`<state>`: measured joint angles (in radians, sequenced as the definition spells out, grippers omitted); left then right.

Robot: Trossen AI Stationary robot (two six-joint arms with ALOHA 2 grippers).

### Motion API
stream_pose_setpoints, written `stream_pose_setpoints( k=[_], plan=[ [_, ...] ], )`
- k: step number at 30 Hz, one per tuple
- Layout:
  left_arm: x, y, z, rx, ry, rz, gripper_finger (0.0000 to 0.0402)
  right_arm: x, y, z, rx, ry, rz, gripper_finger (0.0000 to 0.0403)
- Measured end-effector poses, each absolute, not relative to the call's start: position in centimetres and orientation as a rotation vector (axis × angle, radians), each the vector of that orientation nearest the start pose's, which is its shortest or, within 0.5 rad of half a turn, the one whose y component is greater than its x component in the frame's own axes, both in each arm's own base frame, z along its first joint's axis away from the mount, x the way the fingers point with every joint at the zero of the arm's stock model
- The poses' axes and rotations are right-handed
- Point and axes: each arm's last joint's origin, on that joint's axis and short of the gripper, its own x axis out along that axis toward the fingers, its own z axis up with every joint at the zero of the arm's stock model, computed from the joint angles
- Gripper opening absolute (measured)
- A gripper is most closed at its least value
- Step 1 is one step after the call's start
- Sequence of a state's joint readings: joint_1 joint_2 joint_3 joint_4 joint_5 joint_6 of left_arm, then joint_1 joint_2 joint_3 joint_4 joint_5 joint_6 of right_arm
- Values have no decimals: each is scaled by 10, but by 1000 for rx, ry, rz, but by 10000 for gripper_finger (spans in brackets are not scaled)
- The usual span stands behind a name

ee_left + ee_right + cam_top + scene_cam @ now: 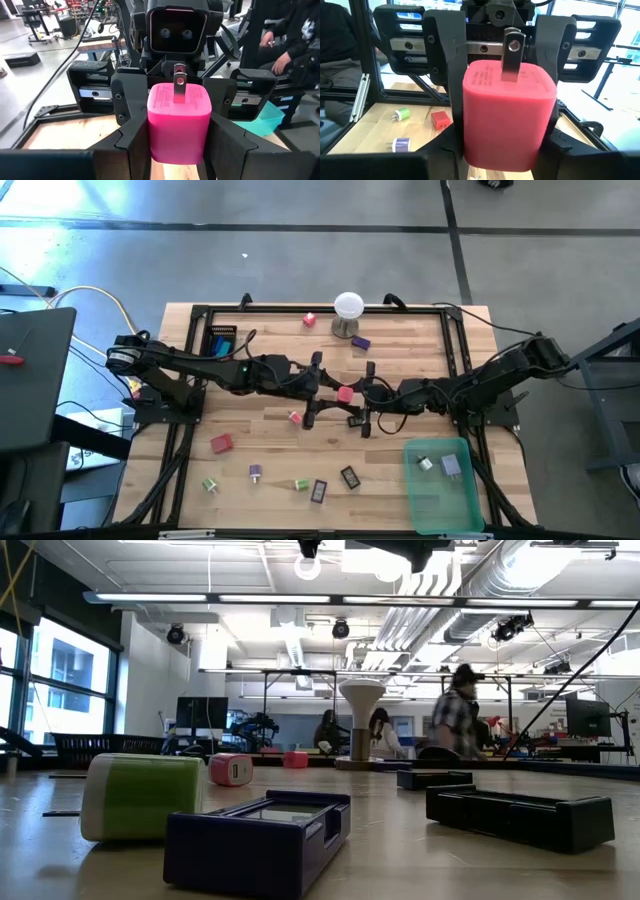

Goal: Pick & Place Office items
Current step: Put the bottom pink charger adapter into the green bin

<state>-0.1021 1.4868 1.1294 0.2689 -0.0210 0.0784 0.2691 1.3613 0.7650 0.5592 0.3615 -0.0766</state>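
A pink charger block with a metal prong on its upper face hangs above the table's middle, between both grippers. My left gripper comes at it from the table's left, and my right gripper from the right. Each is shut on the block. The other office items lie flat on the wood: a red block, green pieces, a purple piece, black pieces and a small pink piece. Dark parts of the grippers show at the top edge of the low view. My left gripper pinches the pink block by its two side walls between its fingers, level, from the table's left. The block is lifted clear, prong face up. My right gripper pinches the same block by its side walls between its fingers, level, from the table's right. The prong stands upright.
A teal bin with small pieces inside sits at the near right corner. The white ball on its stand, a pink piece and a purple piece lie by the far edge. A black frame borders the table. People show in the room behind.
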Motion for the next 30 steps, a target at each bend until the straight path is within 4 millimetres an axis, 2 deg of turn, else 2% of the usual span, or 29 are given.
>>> stream_pose_setpoints(
  k=[6, 12, 17, 23, 26, 30],
  plan=[
    [343, -37, 328, 119, 85, -102, 177, 288, 69, 270, -91, 40, -90, 135],
    [343, -39, 328, 121, 85, -109, 254, 288, 69, 271, -87, 39, -92, 159],
    [342, -45, 328, 121, 85, -128, 311, 288, 69, 270, -89, 43, -95, 111],
    [341, -50, 327, 119, 87, -139, 328, 288, 69, 268, -107, 66, -91, 13],
    [341, -49, 326, 119, 98, -124, 328, 288, 70, 268, -114, 66, -86, 7],
    [337, -46, 322, 136, 178, -93, 328, 287, 71, 263, -140, 123, -87, 18]
  ],
)
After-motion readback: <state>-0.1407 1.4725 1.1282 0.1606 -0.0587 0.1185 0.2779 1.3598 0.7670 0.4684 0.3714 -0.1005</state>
